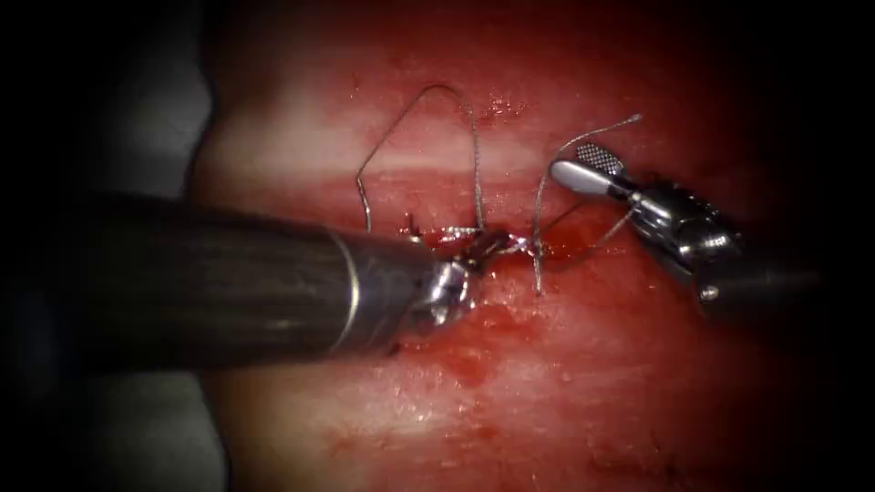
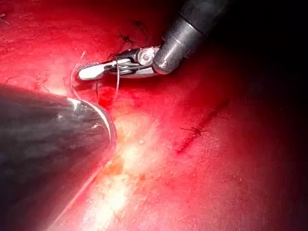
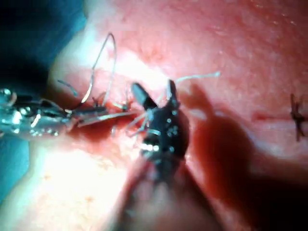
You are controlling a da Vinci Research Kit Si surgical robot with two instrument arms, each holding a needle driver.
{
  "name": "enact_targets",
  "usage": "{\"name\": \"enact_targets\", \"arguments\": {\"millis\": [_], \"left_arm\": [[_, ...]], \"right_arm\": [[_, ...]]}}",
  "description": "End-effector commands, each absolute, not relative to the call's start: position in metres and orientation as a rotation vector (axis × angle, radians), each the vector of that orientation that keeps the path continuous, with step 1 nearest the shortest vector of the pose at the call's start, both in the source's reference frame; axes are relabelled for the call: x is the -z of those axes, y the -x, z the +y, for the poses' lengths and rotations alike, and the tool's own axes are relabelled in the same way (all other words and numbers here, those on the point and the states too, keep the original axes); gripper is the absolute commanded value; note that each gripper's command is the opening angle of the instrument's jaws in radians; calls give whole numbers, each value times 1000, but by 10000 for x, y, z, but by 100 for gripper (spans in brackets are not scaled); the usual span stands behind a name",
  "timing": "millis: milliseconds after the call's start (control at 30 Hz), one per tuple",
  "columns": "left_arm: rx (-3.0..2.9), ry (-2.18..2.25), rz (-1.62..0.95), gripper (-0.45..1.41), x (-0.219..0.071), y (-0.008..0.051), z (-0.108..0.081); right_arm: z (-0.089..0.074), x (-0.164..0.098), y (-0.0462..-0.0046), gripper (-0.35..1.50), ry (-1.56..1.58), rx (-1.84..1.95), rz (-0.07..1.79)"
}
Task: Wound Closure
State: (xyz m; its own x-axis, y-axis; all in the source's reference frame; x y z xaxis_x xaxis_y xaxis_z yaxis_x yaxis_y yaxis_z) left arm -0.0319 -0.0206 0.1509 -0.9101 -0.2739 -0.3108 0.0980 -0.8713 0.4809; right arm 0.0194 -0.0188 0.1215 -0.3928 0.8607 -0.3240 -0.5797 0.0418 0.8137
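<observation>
Thread [image 1: 475, 155] looping upright above the cut [image 1: 510, 244], left pincer [image 1: 488, 246] gripping it there, right pincer [image 1: 588, 169] open, empty.

right tool [image 2: 89, 71] with fingers parted over thread [image 2: 117, 82] on tissue [image 2: 202, 159].

A surgical training lab: a slab of tissue [image 1: 547, 401] with a stitched cut [image 1: 492, 241] lies under strong light, thread [image 1: 437, 137] looped above it, worked by two steel robotic tools, with grey drape [image 1: 155, 118] at the slab's left edge.
</observation>
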Motion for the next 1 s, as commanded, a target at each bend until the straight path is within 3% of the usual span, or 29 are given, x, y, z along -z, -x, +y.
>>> {"name": "enact_targets", "arguments": {"millis": [33, 633, 700, 833, 1000], "left_arm": [[2808, -556, -686, -45, -1515, 324, -215], [2805, -560, -685, -45, -1513, 322, -220], [2805, -560, -685, -45, -1512, 321, -221], [2804, -562, -684, -45, -1511, 320, -221], [2803, -562, -684, -45, -1512, 320, -222]], "right_arm": [[-195, -1228, -200, 59, -379, -1660, 1166], [-184, -1269, -198, 24, -449, -1834, 1150], [-189, -1275, -198, 26, -449, -1832, 1135], [-200, -1279, -195, 52, -459, -1816, 1131], [-205, -1263, -191, 41, -493, -1809, 1142]]}}
